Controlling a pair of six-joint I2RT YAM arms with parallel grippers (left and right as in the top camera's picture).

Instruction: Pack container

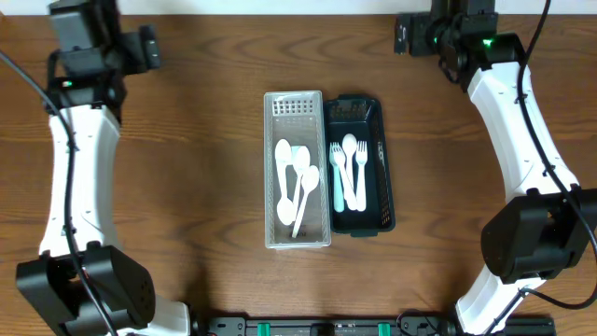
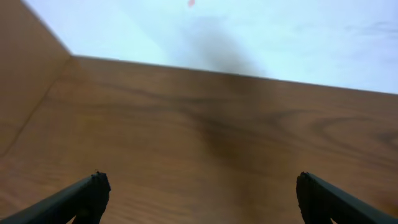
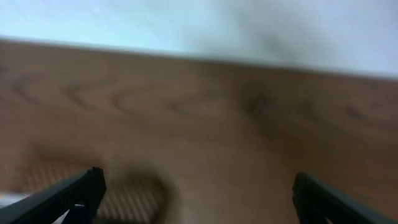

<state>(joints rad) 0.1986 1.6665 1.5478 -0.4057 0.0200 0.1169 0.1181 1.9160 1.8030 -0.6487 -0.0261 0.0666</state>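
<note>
Both trays sit side by side at the centre of the counter [image 1: 187, 168], touching. The clear tray [image 1: 294, 105] holds white spoons [image 1: 297, 177], and the dark tray [image 1: 355, 111] at its 3 o'clock side holds forks [image 1: 350, 173]. The long axes of the trays and cutlery run 12 to 6.

The left fingers [image 2: 87, 193] are spread wide over bare wood in the far corner, with the trays toward their 4 o'clock and well apart. The right fingers [image 3: 81, 190] are also spread and empty, with the dark tray toward their 7 o'clock. The right arm looks nearer.

A blurred pale patch low in the right wrist view may be a tray end, though I cannot be sure. Nothing lies loose on the counter or blocks either approach.
</note>
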